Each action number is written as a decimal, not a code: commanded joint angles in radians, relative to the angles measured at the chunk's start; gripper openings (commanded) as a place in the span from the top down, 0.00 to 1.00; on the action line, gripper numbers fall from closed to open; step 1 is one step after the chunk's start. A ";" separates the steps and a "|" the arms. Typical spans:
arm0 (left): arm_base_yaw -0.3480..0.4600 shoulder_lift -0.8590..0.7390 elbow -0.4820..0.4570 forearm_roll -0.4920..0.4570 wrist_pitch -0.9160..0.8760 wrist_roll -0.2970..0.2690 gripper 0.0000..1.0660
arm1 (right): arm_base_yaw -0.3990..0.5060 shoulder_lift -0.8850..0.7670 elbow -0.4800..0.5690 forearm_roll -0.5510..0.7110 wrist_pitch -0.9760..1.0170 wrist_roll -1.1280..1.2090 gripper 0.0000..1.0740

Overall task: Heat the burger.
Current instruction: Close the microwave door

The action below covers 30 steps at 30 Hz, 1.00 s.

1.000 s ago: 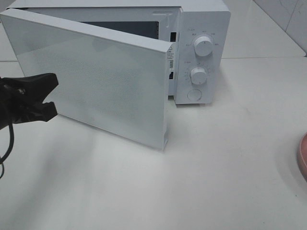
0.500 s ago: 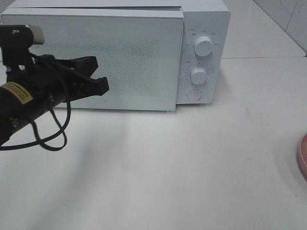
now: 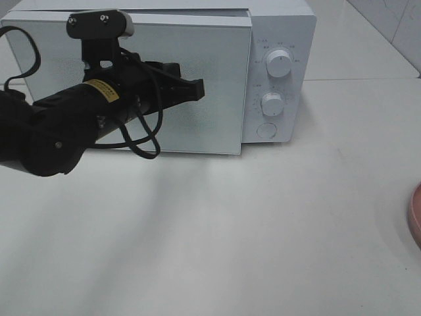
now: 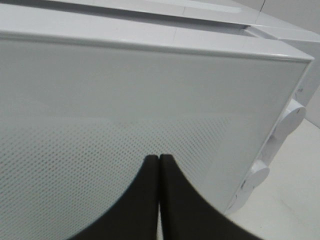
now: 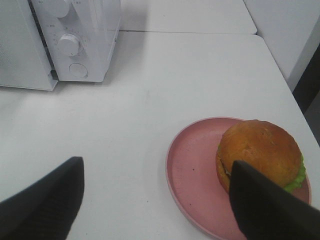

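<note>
Golden burger (image 5: 260, 152) on pink plate (image 5: 192, 165).

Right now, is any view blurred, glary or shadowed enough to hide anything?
Exterior high: even light, with a soft shadow on the table under the left arm; the plate is cut off at the frame edge. Left wrist: the microwave door is soft, the gripper dark. Right wrist: the burger is sharp, without glare.

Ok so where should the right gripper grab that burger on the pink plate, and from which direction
Probably across the middle of the burger, fingers on opposite sides of the bun, coming down from above. It sits upright on the pink plate, toward one edge, so its round sides are exposed above the low rim. The right gripper is open wide and hangs above the plate. A gentle squeeze seems wise.
</note>
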 commanded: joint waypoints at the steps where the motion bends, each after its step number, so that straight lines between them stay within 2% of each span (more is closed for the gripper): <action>1: -0.005 0.025 -0.048 -0.007 0.027 0.002 1.00 | -0.003 -0.025 0.003 0.005 -0.014 -0.006 0.30; 4: -0.005 0.059 -0.100 -0.008 0.048 0.008 1.00 | -0.003 -0.025 0.003 0.005 -0.014 -0.006 0.30; 6: -0.005 0.088 -0.149 -0.023 0.080 0.040 1.00 | -0.003 -0.025 0.003 0.005 -0.014 -0.006 0.30; 10: -0.005 0.116 -0.188 -0.053 0.083 0.080 1.00 | -0.003 -0.025 0.003 0.005 -0.014 -0.006 0.30; 13: -0.005 0.149 -0.235 -0.121 0.083 0.131 1.00 | -0.003 -0.025 0.003 0.005 -0.014 -0.006 0.30; 15: -0.005 0.155 -0.244 -0.133 0.083 0.142 1.00 | -0.003 -0.025 0.003 0.005 -0.014 -0.006 0.30; 16: -0.005 0.167 -0.265 -0.155 0.083 0.178 1.00 | -0.003 -0.025 0.003 0.005 -0.014 -0.006 0.31; 18: -0.005 0.173 -0.276 -0.169 0.082 0.197 1.00 | -0.003 -0.025 0.003 0.005 -0.014 -0.006 0.31; 19: -0.005 0.187 -0.302 -0.208 0.083 0.230 1.00 | -0.003 -0.025 0.003 0.005 -0.014 -0.006 0.31; 20: -0.005 0.187 -0.302 -0.208 0.083 0.230 1.00 | -0.003 -0.025 0.003 0.005 -0.014 -0.006 0.31; 21: -0.005 0.203 -0.326 -0.253 0.088 0.264 1.00 | -0.003 -0.025 0.003 0.005 -0.014 -0.006 0.31; 24: -0.005 0.219 -0.346 -0.281 0.091 0.291 1.00 | -0.003 -0.025 0.003 0.005 -0.014 -0.006 0.31; 30: -0.005 0.217 -0.348 -0.275 0.126 0.293 1.00 | -0.003 -0.025 0.003 0.005 -0.014 -0.006 0.31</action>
